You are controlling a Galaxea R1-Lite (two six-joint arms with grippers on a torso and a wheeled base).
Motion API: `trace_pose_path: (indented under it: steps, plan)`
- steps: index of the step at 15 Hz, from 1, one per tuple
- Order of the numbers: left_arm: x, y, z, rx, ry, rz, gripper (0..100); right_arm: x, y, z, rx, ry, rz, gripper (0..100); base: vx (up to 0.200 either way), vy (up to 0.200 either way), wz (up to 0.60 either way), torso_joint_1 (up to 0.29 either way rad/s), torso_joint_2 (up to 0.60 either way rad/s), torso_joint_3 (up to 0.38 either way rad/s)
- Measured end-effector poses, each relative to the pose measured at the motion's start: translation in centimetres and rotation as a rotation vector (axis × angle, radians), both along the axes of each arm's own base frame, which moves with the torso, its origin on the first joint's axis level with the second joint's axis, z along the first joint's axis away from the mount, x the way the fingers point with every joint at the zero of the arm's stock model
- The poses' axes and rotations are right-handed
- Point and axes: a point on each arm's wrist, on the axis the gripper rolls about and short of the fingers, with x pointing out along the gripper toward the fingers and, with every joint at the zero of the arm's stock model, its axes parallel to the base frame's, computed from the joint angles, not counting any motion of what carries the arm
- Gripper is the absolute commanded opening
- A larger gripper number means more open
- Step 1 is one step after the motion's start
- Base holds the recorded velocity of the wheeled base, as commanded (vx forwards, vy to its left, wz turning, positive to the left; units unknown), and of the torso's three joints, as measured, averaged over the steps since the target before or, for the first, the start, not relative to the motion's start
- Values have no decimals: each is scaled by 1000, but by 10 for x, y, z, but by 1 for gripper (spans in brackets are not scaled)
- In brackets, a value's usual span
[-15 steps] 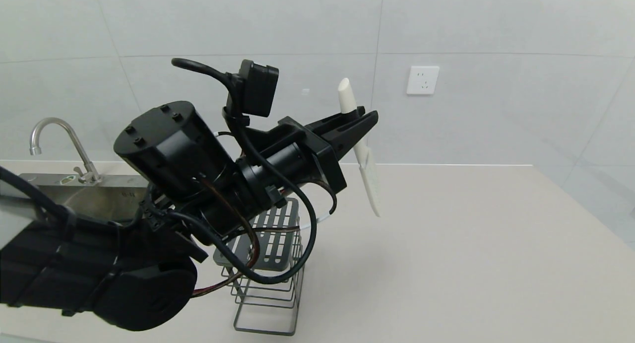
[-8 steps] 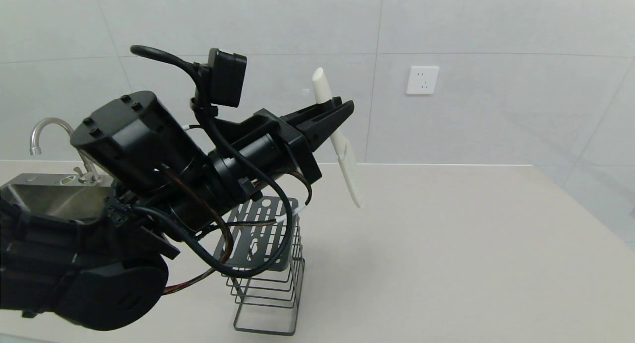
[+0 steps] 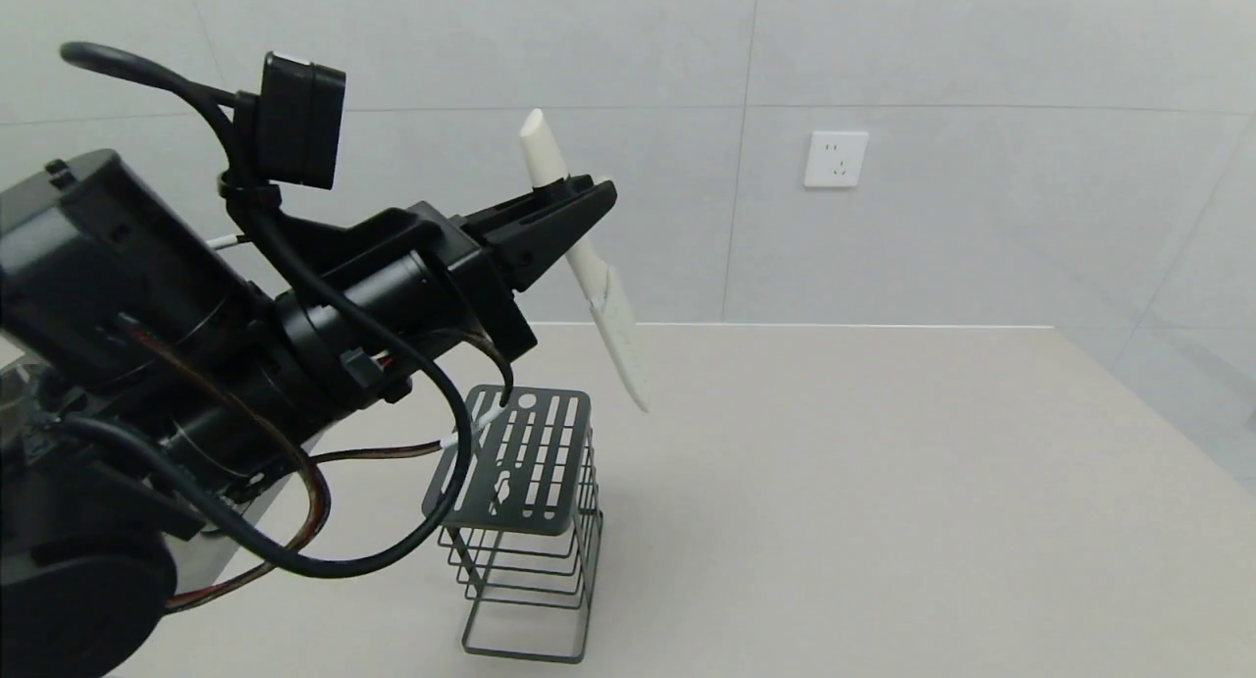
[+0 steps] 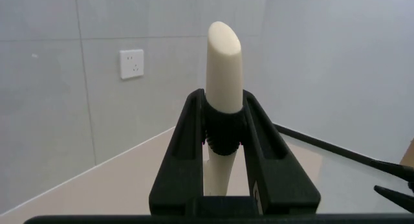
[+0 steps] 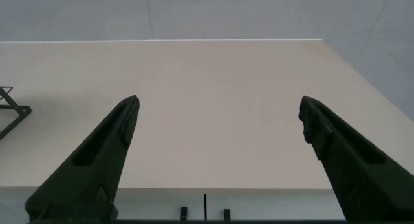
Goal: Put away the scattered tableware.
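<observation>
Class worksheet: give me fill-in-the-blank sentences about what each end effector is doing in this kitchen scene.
The left end effector grips a white ____ by its handle.
The blade points ____, toward the counter.
The right end effector is ____, holding nothing.
Missing words: knife; down; open.

— Behind?
— Pale grey tiled wall [image 3: 981, 50], with a white socket [image 3: 836, 159] set in it.
— And below?
— Beige counter [image 3: 883, 482], meeting the wall along a straight edge; soft, even light.

Bright, even, diffuse light; soft faint shadows.
</observation>
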Motion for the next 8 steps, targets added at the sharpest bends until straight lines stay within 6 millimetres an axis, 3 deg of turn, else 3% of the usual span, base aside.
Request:
trace_pose_path:
  steps: [5,8]
  plan:
    - [-2,3,-10,139,6,126,0,0,-1,0,3,2,-28,100,0,0,0,0,0,0]
    - [-3,-1,-1,151,5,163,0,0,-1,0,3,1,-29,100,0,0,0,0,0,0]
